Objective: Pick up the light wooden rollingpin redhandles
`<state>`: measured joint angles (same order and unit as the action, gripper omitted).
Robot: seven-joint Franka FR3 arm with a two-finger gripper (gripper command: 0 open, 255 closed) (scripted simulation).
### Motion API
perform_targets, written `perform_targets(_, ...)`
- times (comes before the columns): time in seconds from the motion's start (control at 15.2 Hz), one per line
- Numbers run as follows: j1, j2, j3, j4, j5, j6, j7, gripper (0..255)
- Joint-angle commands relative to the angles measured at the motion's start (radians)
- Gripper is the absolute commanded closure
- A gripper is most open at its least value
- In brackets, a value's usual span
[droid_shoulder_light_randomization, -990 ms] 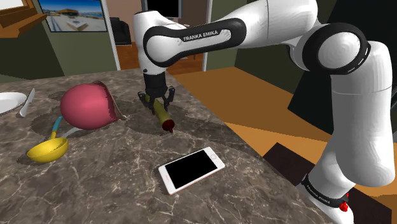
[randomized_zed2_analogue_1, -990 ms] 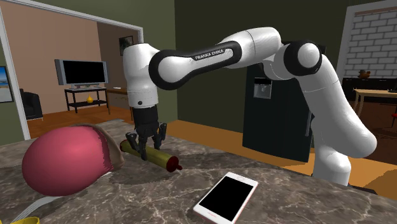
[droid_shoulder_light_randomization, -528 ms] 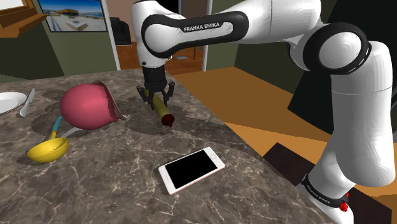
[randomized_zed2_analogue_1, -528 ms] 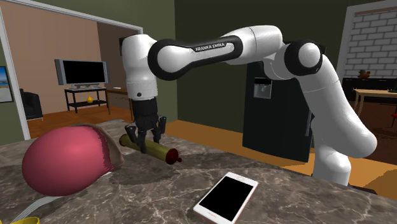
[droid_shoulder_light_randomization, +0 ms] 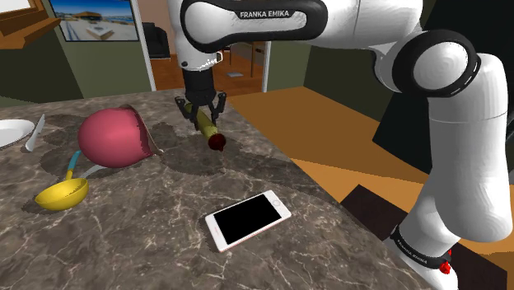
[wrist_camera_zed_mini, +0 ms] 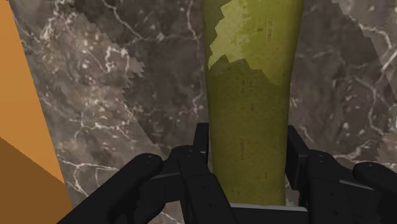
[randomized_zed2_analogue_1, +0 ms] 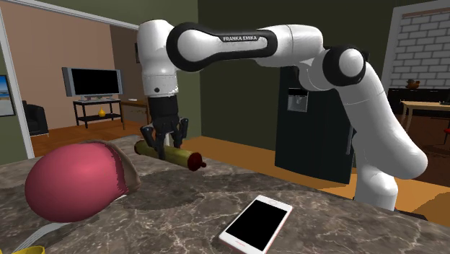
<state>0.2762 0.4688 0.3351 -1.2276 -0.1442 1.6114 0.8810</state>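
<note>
Where the dark marble counter (droid_shoulder_light_randomization: 156,206) nears its far edge, the black gripper (droid_shoulder_light_randomization: 202,114) points straight down, clamped across the barrel of the rolling pin (droid_shoulder_light_randomization: 208,130). The pin is olive-green with a dark red handle (droid_shoulder_light_randomization: 217,142) at its near end. It hangs slightly tilted, red end lower, and seems clear of the stone. In the wrist view both fingers (wrist_camera_zed_mini: 197,162) press its sides. A pink-red bowl (droid_shoulder_light_randomization: 115,138) lies tipped just beside it. A phone (droid_shoulder_light_randomization: 247,219) lies well apart, nearer the stand.
</note>
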Motion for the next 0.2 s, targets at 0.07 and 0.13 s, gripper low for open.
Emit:
perform_targets(0.07,0.005,0.008,0.000,0.044,-0.002,-0.036,-0.001,255)
perform_targets(0.13,0.005,0.008,0.000,0.045,-0.002,-0.036,-0.001,255)
